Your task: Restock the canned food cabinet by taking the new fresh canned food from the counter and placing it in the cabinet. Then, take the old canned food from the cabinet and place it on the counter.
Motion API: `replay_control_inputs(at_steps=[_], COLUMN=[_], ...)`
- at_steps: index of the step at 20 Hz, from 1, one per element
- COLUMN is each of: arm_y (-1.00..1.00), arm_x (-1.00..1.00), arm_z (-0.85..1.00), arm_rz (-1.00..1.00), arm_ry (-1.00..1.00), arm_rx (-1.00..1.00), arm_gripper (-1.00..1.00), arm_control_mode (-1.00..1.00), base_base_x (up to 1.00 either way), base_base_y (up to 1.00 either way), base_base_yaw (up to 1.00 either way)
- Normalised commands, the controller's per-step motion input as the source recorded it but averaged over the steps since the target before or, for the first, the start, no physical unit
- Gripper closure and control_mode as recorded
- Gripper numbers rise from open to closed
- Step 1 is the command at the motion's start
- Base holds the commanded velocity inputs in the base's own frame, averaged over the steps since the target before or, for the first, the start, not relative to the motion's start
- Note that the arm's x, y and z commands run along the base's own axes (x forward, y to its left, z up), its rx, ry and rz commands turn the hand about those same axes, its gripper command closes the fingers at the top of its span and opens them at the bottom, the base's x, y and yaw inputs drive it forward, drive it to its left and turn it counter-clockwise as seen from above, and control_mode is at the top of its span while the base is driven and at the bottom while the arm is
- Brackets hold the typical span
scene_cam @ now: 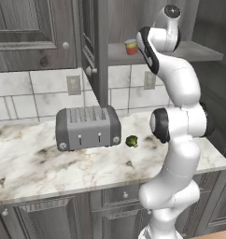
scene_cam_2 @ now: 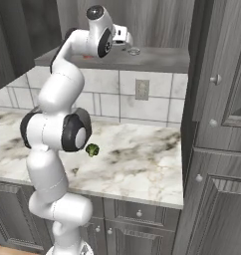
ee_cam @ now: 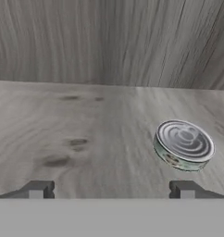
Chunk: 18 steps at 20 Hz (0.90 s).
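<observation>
On cabinet shelf [ee_cam: 86,139], flat tin [ee_cam: 183,145], wood-grain wall

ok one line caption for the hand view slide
Flat silver tin resting on the grey cabinet shelf, just ahead of the open gripper.

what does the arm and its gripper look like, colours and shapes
The arm is glossy white, built of rounded tubular links with dark grey joint collars and a round dark cap on top. The gripper ends in two small blocky dark grey fingertips. No cables show.
</observation>
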Motion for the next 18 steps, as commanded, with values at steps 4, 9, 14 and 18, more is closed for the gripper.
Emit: replay_control_inputs(at_steps=[4,9,14,18], arm_y=[0.2,-0.04,-0.19,-0.01], arm_x=[-0.2,-0.01,0.0,-0.37], arm_z=[0.01,0.4,0.3,0.12], arm_rz=[0.01,0.0,0.0,0.02], arm_ry=[-0.03,0.0,-0.04,-0.04], arm_rx=[0.04,0.0,0.01,0.0], arm_gripper=[-1.0,-1.0,-1.0,-1.0], arm_control_mode=[-1.0,-1.0,-1.0,-1.0], base_base_x=[0.0,0.0,0.0,0.0], base_base_y=[0.0,0.0,0.0,0.0], base_base_yaw=[0.0,0.0,0.0,0.0])
